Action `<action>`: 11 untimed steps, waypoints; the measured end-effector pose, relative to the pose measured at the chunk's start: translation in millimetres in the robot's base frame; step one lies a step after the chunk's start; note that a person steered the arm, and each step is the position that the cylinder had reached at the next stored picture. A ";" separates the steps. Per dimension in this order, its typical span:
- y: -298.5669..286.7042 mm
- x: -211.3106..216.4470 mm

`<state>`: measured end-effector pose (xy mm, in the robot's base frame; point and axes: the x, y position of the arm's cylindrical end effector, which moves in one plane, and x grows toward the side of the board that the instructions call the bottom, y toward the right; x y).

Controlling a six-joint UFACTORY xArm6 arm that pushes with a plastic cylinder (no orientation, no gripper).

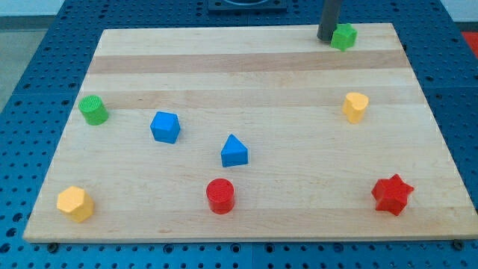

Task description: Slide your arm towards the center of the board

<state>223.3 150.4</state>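
My tip [326, 37] rests at the top right of the wooden board [246, 82], touching or just left of a green block [344, 36] near the top edge. Toward the board's middle lie a blue cube [165, 127] and a blue triangular block [234, 152]. A red cylinder [220, 196] sits below them. A yellow block [355, 107] is at the right. A red star [392, 194] is at the bottom right. A green cylinder [93, 110] is at the left and a yellow hexagonal block [75, 203] at the bottom left.
The board lies on a blue perforated table [30, 82]. A dark robot base [246, 6] shows at the view's top edge.
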 end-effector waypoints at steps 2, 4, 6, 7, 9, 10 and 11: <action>-85.6 14.5; -97.9 68.9; -98.6 68.9; -98.6 69.6; -104.8 109.4; -127.7 146.2; -151.9 192.2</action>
